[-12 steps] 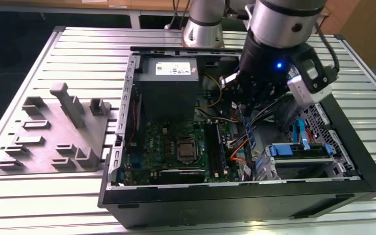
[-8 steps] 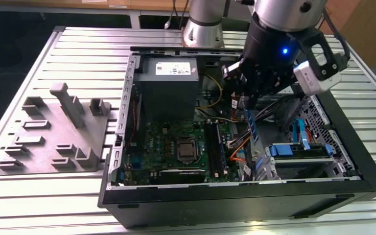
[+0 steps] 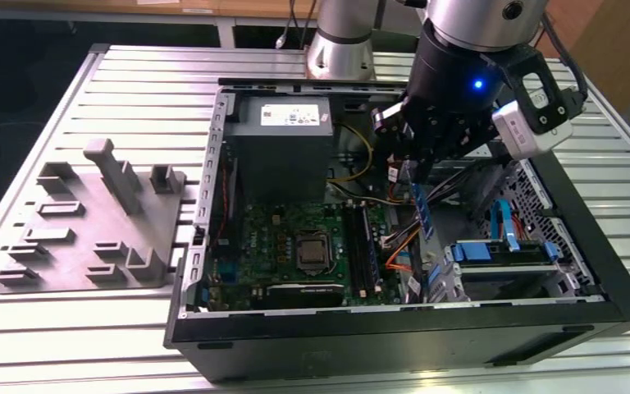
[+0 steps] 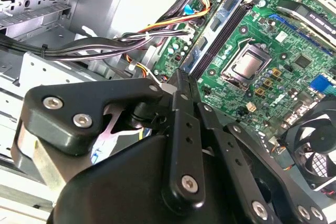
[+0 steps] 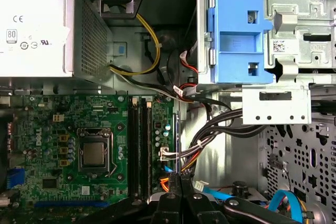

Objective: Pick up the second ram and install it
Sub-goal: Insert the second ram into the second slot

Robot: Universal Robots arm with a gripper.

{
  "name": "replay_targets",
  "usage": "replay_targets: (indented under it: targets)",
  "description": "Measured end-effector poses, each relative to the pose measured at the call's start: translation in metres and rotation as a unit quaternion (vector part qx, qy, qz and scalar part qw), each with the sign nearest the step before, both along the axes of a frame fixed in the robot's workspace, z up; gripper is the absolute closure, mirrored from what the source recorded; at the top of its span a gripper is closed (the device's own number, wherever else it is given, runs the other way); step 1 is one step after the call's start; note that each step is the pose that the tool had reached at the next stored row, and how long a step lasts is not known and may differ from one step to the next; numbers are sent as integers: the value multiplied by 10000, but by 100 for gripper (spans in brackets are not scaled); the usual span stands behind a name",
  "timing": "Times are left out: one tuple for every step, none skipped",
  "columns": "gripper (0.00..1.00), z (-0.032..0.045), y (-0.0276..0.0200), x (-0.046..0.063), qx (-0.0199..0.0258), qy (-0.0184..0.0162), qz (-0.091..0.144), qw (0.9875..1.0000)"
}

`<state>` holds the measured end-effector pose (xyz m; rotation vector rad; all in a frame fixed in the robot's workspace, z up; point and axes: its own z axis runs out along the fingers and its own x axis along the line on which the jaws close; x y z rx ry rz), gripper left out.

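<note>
The second ram [image 3: 423, 212], a thin, flat, long and narrow memory stick on a blue-green board, hangs on end with its long axis near upright. Its upper end is pinched in the black claw [image 3: 418, 176]. It is in the air inside the open computer case, just to the exterior view's right of the long black motherboard slots [image 3: 354, 246], and is seated in none of them.

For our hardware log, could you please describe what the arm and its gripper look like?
The arm is silver-grey tubing with a round end cap. Its black wrist housing carries a small blue light and a white box. The gripper is black, built of jointed link bars with silver screws.
</note>
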<state>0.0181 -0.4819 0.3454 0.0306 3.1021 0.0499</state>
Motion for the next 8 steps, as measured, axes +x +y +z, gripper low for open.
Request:
replay_targets:
  targets:
    - [89, 0, 0, 0, 0, 0, 0, 10000]
    - [89, 0, 0, 0, 0, 0, 0, 10000]
    - [89, 0, 0, 0, 0, 0, 0, 10000]
    - [89, 0, 0, 0, 0, 0, 0, 10000]
    - [89, 0, 0, 0, 0, 0, 0, 10000]
    - [89, 1, 0, 0, 0, 0, 0, 10000]
    - [89, 1, 0, 0, 0, 0, 0, 10000]
    - [89, 1, 0, 0, 0, 0, 0, 10000]
